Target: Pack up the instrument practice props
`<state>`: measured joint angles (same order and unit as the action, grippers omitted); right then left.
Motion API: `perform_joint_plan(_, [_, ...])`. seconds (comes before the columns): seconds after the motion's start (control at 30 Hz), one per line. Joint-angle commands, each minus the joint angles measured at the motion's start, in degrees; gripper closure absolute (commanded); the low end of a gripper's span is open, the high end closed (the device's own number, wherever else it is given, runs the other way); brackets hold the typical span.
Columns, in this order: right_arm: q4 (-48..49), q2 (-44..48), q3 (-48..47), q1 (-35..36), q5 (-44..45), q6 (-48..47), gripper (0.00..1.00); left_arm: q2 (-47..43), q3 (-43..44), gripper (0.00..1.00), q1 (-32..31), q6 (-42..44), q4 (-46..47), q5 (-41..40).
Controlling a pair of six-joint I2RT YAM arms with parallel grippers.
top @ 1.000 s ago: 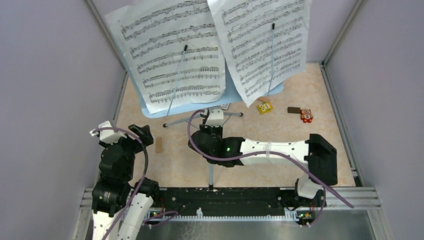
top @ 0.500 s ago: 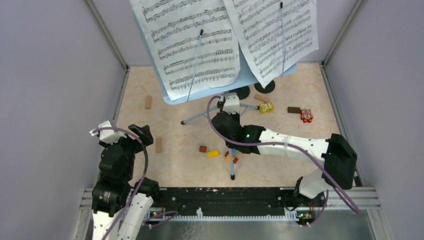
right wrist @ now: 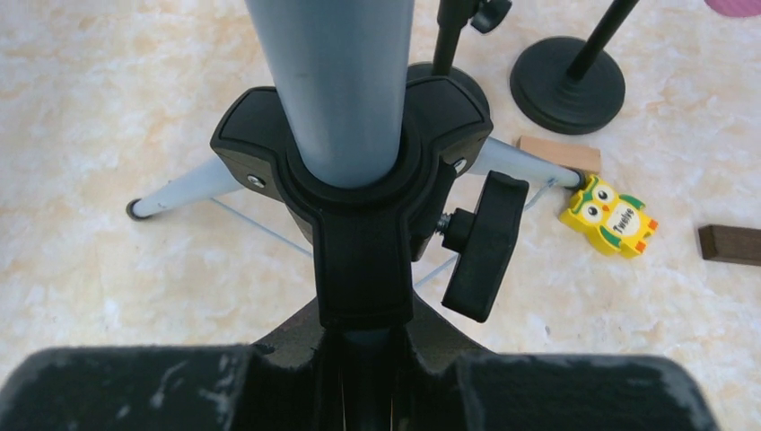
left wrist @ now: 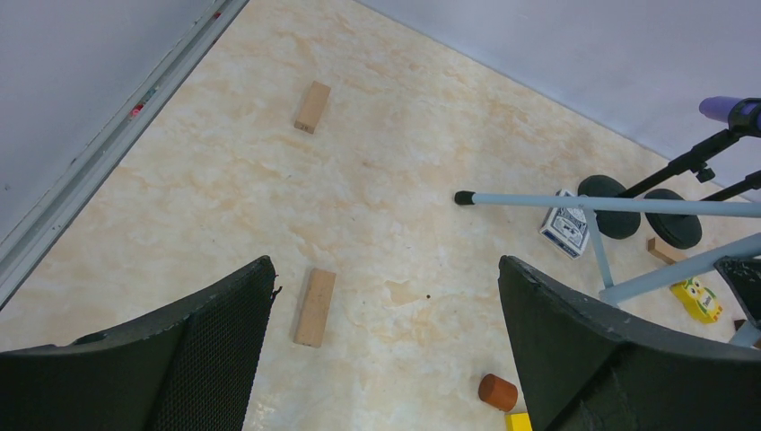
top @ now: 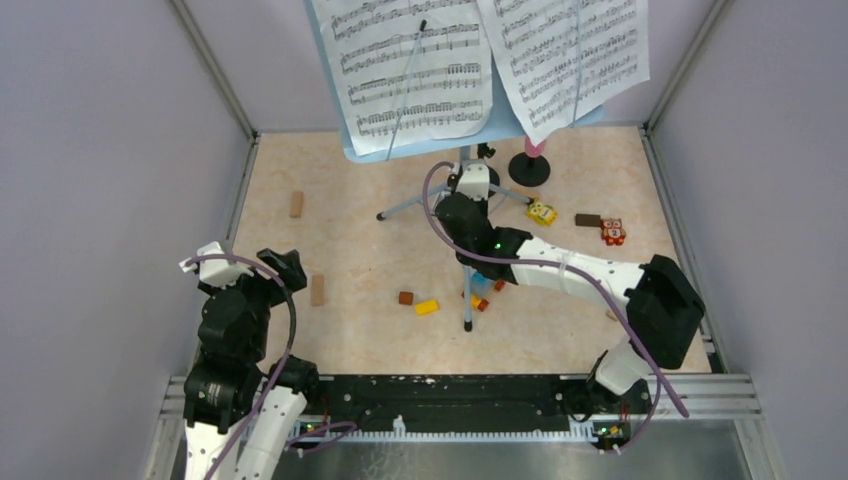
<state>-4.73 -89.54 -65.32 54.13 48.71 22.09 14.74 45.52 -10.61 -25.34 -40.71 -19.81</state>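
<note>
The pale blue music desk (top: 338, 110) stands tilted at the back with two white sheet-music pages (top: 415, 70) on it. My right gripper (top: 470, 192) is shut on the near side of the black tripod hub (right wrist: 359, 197), with the grey-blue pole (right wrist: 336, 81) running up from the hub. One tripod leg (left wrist: 583, 203) reaches left. Two black mic holders (right wrist: 567, 85) (left wrist: 603, 189) stand behind the tripod. A pink microphone (top: 537, 147) and a purple microphone (left wrist: 718, 108) show. My left gripper (left wrist: 386, 269) hangs open and empty at the near left.
Wooden blocks (left wrist: 315, 306) (left wrist: 312, 106) lie on the left. An orange cylinder (left wrist: 497, 391) and small coloured bricks (top: 427, 306) lie near the front tripod leg (top: 466, 300). A yellow owl brick (right wrist: 610, 215), a dark block (top: 588, 219) and a blue-white card box (left wrist: 565, 223) sit nearby.
My right arm has carried the music stand away toward the back right, uncovering the small bricks and the mic holders. The left arm has not moved.
</note>
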Motion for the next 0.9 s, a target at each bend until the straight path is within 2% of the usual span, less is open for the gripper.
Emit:
perform_joint_plan(0.0, [0.0, -7.1, -3.1, -3.4, 4.0, -2.4, 1.0, -0.1, -0.1, 0.02, -0.1, 0.2, 2.0, -0.1])
perform_joint_plan(0.3, [2.0, -12.7, -7.6, -4.8, 1.2, -4.5, 0.99, 0.0, -0.1, 0.02, -0.1, 0.2, 2.0, -0.2])
perform_joint_plan(0.33, [2.1, -12.2, -6.9, -4.8, 0.9, -4.3, 0.93, 0.0, -0.1, 0.02, -0.1, 0.2, 2.0, -0.2])
perform_joint_plan(0.37, [2.3, -11.6, -6.0, -4.8, 0.1, -4.0, 0.83, 0.0, -0.1, 0.02, -0.2, 0.2, 2.0, -0.2])
perform_joint_plan(0.4, [2.6, -10.7, -4.9, -4.8, -0.8, -3.9, 0.67, 0.0, -0.1, 0.01, -0.2, 0.2, 2.0, -0.2])
perform_joint_plan(0.43, [2.9, -9.7, -3.8, -4.8, -1.9, -3.9, 0.57, 0.0, -0.1, 0.01, -0.2, 0.2, 2.1, -0.2])
perform_joint_plan(0.47, [2.4, -8.9, -3.1, -4.8, -3.0, -3.7, 0.48, 0.1, -0.2, 0.01, -0.2, 0.2, 2.0, -0.2])
perform_joint_plan(0.5, [1.8, -7.5, -2.3, -4.6, -3.8, -3.5, 0.43, 0.1, -0.2, 0.01, -0.2, 0.3, 2.1, 0.0])
perform_joint_plan(0.63, [1.4, -1.7, 1.8, -4.2, -7.7, -3.4, 0.36, 0.2, -0.2, 0.01, -0.1, 0.4, 2.2, 0.0])
perform_joint_plan(0.87, [-0.9, 10.9, 9.4, -4.0, -22.7, -4.5, 0.35, 0.7, 0.1, 0.01, -0.1, 3.8, 4.8, 6.3])
